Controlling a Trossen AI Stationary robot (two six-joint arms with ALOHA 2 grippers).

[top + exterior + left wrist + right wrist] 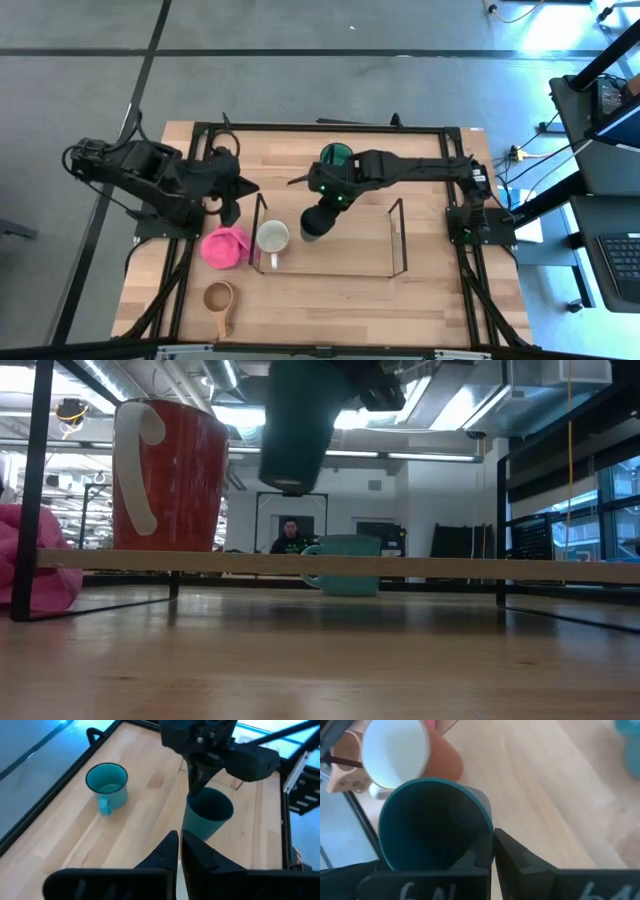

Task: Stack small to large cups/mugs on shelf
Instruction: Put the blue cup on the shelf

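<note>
My right gripper [318, 205] is shut on the small dark green cup [313, 226] and holds it in the air above the black wire shelf [398, 236]. The white-rimmed mug with a brownish side [272, 237] stands upright on the shelf's left end [165, 475]. The teal mug [337, 155] stands on the table behind the shelf. Near the front left, the tan wooden long-handled cup [218, 298] rests on the table. My left gripper [179, 851] is shut and empty, over the table's left side. My right gripper pinches the dark green cup's rim wall [487, 836], one finger inside the cup and one outside. The fingers [196, 779] come from above, slanting down. The cup hangs below them, mouth up and slightly tilted, clear of the shelf board [400, 565].
A pink lumpy item [225, 247] lies just left of the shelf, beside the white-rimmed mug. The shelf's right part is free. A black metal frame [330, 128] edges the wooden table. A person shows far back in the room [290, 535].
</note>
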